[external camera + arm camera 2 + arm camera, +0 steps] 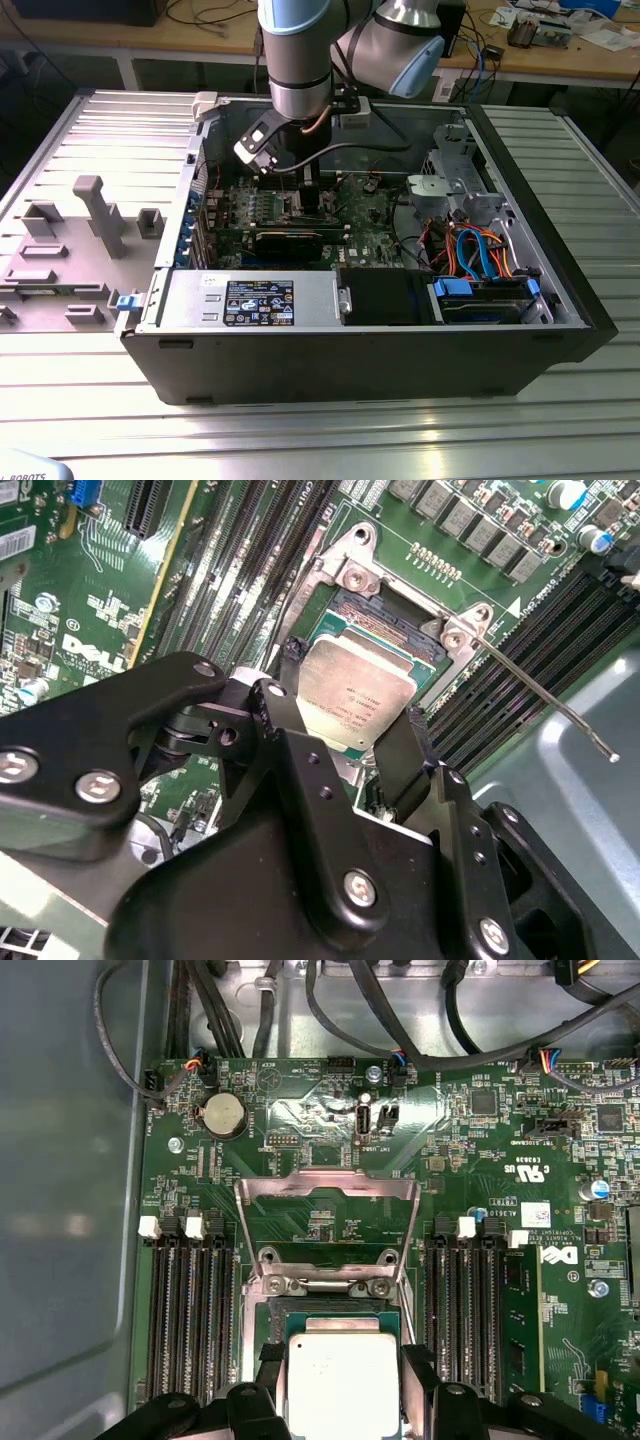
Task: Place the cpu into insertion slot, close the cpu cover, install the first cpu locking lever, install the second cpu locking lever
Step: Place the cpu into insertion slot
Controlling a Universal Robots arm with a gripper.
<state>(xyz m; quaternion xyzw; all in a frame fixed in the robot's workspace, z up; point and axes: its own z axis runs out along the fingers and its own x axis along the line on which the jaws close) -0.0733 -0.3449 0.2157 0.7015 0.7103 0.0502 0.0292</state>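
Observation:
My gripper is shut on the cpu, a flat silver square pinched at two opposite edges by the black fingers. The chip hangs just over the insertion slot, whose dark contact field shows beyond its far edge. In the first wrist view the cpu sits between the fingers at the slot, and the cpu cover stands swung open and raised above the green board. A thin locking lever sticks out free from the socket's corner. In the exterior view the gripper reaches down into the open computer case.
Black memory slots flank the socket on both sides. A long black graphics card lies in front of the gripper, with the power supply nearer. Drive bays with blue and orange cables fill the exterior view's right. Case walls surround the board.

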